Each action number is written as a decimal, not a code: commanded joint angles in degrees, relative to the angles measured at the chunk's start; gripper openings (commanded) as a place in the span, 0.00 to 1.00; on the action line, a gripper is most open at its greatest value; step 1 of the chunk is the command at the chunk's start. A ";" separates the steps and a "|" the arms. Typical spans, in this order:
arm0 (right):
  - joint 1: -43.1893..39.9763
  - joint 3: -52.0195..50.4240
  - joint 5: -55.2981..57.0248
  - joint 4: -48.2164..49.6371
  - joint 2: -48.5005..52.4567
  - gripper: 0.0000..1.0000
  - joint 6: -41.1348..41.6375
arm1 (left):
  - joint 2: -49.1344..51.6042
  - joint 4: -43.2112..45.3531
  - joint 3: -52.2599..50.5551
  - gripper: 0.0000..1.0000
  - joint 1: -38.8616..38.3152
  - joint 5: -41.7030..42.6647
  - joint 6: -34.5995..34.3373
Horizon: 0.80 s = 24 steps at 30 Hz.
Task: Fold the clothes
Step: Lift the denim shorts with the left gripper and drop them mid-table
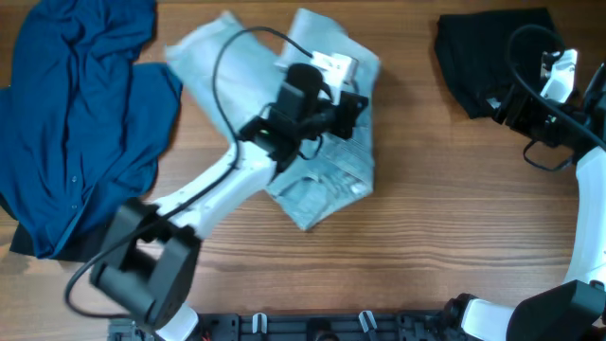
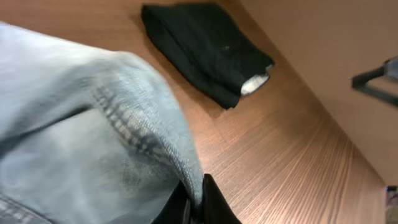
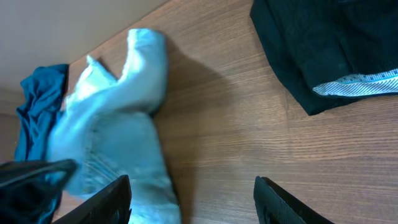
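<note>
The clothes, pale-blue denim pants [image 1: 327, 156], lie bunched at the middle of the table. My left gripper [image 1: 354, 104] is over their upper right part. In the left wrist view it [image 2: 198, 202] is shut on a stitched fold of the pants [image 2: 93, 143], which rises between the dark fingers. Over at the right edge, beside a black garment, my right gripper [image 1: 499, 106] is open. The right wrist view shows its fingers [image 3: 112, 199] spread wide over bare wood, nothing between them, with the pants [image 3: 118, 130] to the left.
A dark-blue shirt [image 1: 76, 123] is spread at the far left. A folded black garment [image 1: 492, 57] lies at the back right, seen too from the left wrist [image 2: 205, 50] and the right wrist [image 3: 329, 50]. The wooden table [image 1: 426, 237] shows between the garments.
</note>
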 commanded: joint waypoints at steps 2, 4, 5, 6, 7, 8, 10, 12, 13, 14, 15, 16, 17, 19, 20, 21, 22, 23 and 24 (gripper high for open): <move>-0.13 1.16 -1.70 0.15 -1.29 0.65 -1.03 | 3.32 2.97 0.72 0.42 -0.81 -2.29 -0.81; -0.13 1.16 -1.70 0.28 -1.29 0.65 -1.01 | 3.32 3.48 0.72 1.00 -0.81 -2.29 -0.79; -0.13 1.16 -1.70 0.33 -1.29 0.65 -1.01 | 3.30 3.96 0.72 1.00 -0.81 -2.29 -0.79; -0.13 1.16 -1.70 0.33 -1.29 0.65 -1.01 | 3.28 4.61 0.72 1.00 -0.63 -2.29 -0.79; -0.13 1.16 -1.70 0.31 -1.29 0.66 -1.03 | 3.15 5.14 0.74 1.00 -0.37 -2.29 -0.79; -0.13 1.16 -1.70 0.31 -1.29 0.66 -1.05 | 2.78 5.49 0.74 1.00 0.09 -2.27 -0.81; -0.13 1.14 -1.70 0.37 -1.29 0.69 -1.03 | 1.36 5.31 0.90 1.00 1.38 -2.19 -1.01; -0.13 1.16 -1.73 0.46 -1.29 0.69 -1.09 | -1.36 4.94 0.98 1.00 3.45 -0.57 -1.03; -0.13 1.16 -1.75 0.44 -1.29 0.69 -1.27 | -2.86 4.87 0.98 1.00 4.61 0.50 -1.03; -0.04 1.16 -2.23 0.37 -1.29 0.69 -1.84 | -4.55 4.55 0.98 1.00 5.86 1.33 -1.05; 0.22 1.16 -3.17 0.24 -1.29 0.69 -2.97 | -6.27 3.93 0.98 1.00 7.21 1.66 -1.09; 0.61 1.16 -4.15 0.20 -1.33 0.69 -3.85 | -8.04 2.84 0.98 1.00 8.61 1.64 -1.29; 1.27 1.16 -4.42 0.17 -1.33 0.69 -4.17 | -9.81 1.42 0.98 1.00 10.23 1.62 -1.29; 3.26 1.16 -4.46 0.20 -1.33 0.69 -5.16 | -12.96 -2.14 0.98 1.00 13.88 1.60 -1.25; 4.50 1.16 -4.46 0.33 -1.33 0.69 -5.22 | -14.23 -4.24 0.98 1.00 15.85 1.57 -1.20; 5.53 1.16 -4.39 0.48 -1.33 0.69 -5.31 | -15.23 -6.56 0.98 1.00 17.79 1.31 -1.20; 7.13 1.16 -3.76 0.87 -1.33 0.69 -5.35 | -15.89 -9.11 0.98 1.00 19.76 0.59 -1.20; 8.85 1.16 -2.64 1.36 -1.33 0.69 -5.18 | -16.26 -11.89 0.98 1.00 21.68 -0.35 -1.16; 10.69 1.16 -1.38 1.81 -1.33 0.69 -4.94 | -16.26 -14.49 0.98 1.00 23.47 -1.16 -0.87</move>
